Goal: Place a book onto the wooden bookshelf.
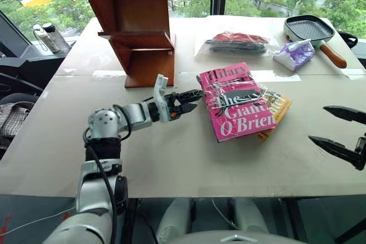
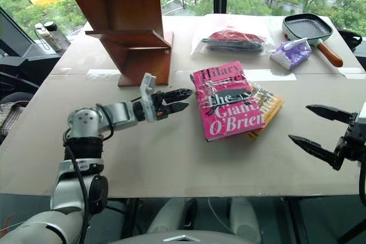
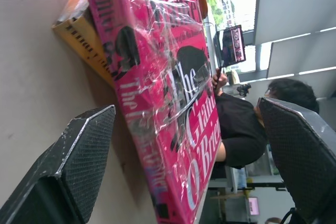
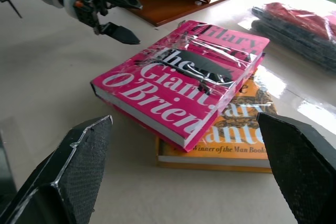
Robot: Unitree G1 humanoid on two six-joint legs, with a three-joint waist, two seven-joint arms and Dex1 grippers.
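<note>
Both tools have their fingers spread apart and hold nothing. Left tool (image 1: 191,100) hovers low over the pale worktop (image 1: 171,158), pointing at the spine side of the book (image 1: 233,101) and just short of it. Right tool (image 2: 320,130) hangs near the worktop's right edge, well apart from the book. That bright pink book, wrapped in glossy plastic, lies flat near the middle of the worktop, resting partly on top of a yellow-orange book (image 1: 278,108). Behind the left tool stands the wooden bookshelf (image 1: 137,24), reddish-brown and stepped. Farther back lie a clear bag with red contents (image 1: 237,42), a purple packet (image 1: 294,54) and a grill pan (image 1: 311,30).
</note>
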